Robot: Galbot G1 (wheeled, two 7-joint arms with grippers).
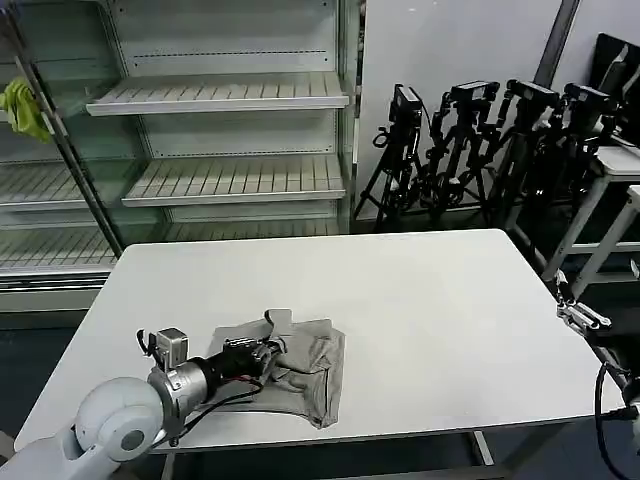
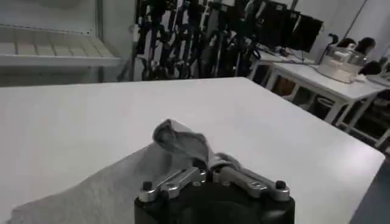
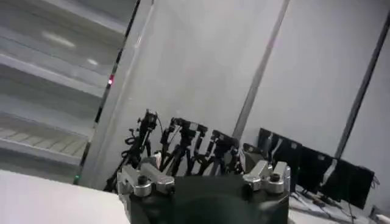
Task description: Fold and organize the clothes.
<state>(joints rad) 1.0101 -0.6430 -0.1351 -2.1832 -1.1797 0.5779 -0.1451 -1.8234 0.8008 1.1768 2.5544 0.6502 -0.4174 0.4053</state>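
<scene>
The clothes, a light grey T-shirt [image 1: 312, 372], lie mostly folded into a flat, rough rectangle near the front left of the white table [image 1: 430, 300]. My left gripper [image 1: 277, 353] reaches in low from the left and is shut on a fold of the shirt. In the left wrist view that pinched fold [image 2: 181, 141] stands up just past the closed left gripper [image 2: 209, 168], and the rest of the shirt [image 2: 85, 185] spreads flat beneath it. My right gripper [image 1: 584, 317] hangs parked off the table's right edge, open and holding nothing.
Glass-fronted shelving [image 1: 230, 95] stands behind the table, with a yellow-green rag [image 1: 22, 106] hanging at its far left. Camera tripods [image 1: 480, 130] line the back right wall. Another white table [image 1: 622, 165] stands at the right.
</scene>
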